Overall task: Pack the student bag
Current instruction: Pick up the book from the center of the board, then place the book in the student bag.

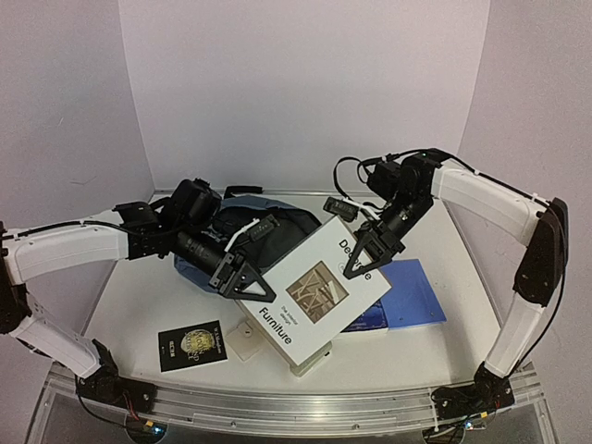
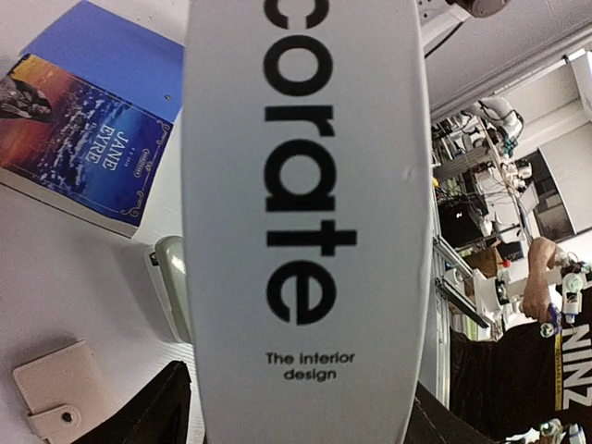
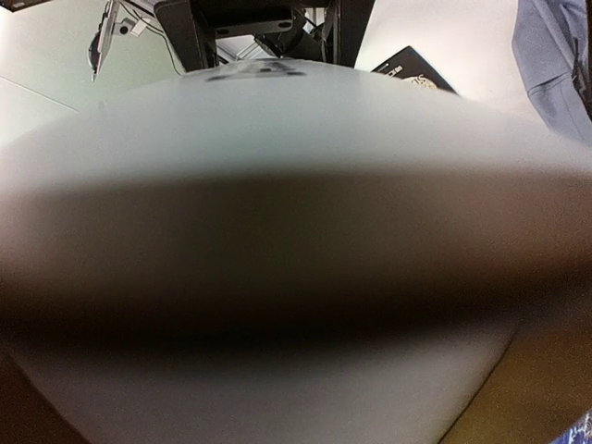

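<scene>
Arms reach inward, wrists pitched down; left gripper (image 1: 248, 282), right gripper (image 1: 361, 264) facing; grip unclear.

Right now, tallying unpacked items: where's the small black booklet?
Top view: the black booklet lies on the white table's near left, beside a square beige tag.

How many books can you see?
2: large white hardcover book tilted up at centre; Jane Eyre paperback right of it, partly on the flat blue notebook. Others may be hidden.

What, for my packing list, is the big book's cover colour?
Big book: white, black lettering; top external view.
</scene>
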`<state>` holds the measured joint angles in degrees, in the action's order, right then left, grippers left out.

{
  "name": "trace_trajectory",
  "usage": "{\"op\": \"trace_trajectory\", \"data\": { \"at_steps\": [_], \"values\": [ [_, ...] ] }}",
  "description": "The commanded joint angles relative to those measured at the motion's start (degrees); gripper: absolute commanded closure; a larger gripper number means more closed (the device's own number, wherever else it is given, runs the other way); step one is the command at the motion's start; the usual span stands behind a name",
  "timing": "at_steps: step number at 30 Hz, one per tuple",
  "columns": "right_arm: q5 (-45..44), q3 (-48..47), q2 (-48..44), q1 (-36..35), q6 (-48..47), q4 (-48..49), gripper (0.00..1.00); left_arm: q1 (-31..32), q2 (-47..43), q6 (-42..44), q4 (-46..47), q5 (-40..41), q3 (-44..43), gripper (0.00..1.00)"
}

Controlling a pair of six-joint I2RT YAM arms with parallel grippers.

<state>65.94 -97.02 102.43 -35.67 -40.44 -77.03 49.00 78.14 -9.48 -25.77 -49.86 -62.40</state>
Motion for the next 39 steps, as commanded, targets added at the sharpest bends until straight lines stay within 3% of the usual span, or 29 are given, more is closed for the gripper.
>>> {"op": "trace_trajectory", "data": {
  "at_steps": [1, 4, 8, 10, 12, 18, 23, 26, 32, 39],
  "values": [
    [4.80, -3.82, 0.74, 3.98, 5.68, -5.16, 0.72, -6.18, -8.13, -5.26, 4.01, 8.56, 1.68, 0.25],
    [6.58, -3.79, 1.27, 9.79, 14.23, 1.60, 0.75, -10.47, -12.29, -8.67, 4.93, 22.55, 3.14, 0.19],
    [-0.21, 0.72, -1.30, 15.90, 37.07, 24.13, 0.73, -14.34, -8.40, -12.68, -0.41, 43.86, -1.09, 0.17],
    [-5.50, 4.07, -2.96, 16.50, 46.98, 36.77, 0.72, -15.54, -5.21, -14.70, -2.02, 49.78, -3.04, 0.16],
    [-9.14, 3.76, -2.35, 16.54, 51.84, 41.38, 0.72, -16.99, -1.77, -16.65, -3.61, 54.19, -5.47, 0.16],
    [-14.06, 2.30, 3.10, 16.41, 65.16, 53.65, 0.71, -23.93, 4.64, -19.77, -4.36, 55.93, -10.25, 0.14],
    [-17.17, -0.27, 7.44, 14.90, 70.35, 58.58, 0.72, -25.96, 11.71, -19.53, -1.50, 48.61, -13.39, 0.10],
    [-18.43, -1.46, 9.50, 13.53, 71.24, 59.52, 0.72, -25.56, 14.78, -18.67, -0.45, 47.90, -14.83, 0.07],
    [-23.05, -0.86, 13.34, 10.93, 69.37, 59.97, 0.73, -23.96, 18.64, -17.23, -2.84, 49.50, -18.63, 0.16],
    [-27.35, 3.34, 15.06, 10.88, 67.79, 60.17, 0.75, -15.22, 23.05, -10.38, -6.80, 60.67, -25.39, 0.19]
  ]
}}
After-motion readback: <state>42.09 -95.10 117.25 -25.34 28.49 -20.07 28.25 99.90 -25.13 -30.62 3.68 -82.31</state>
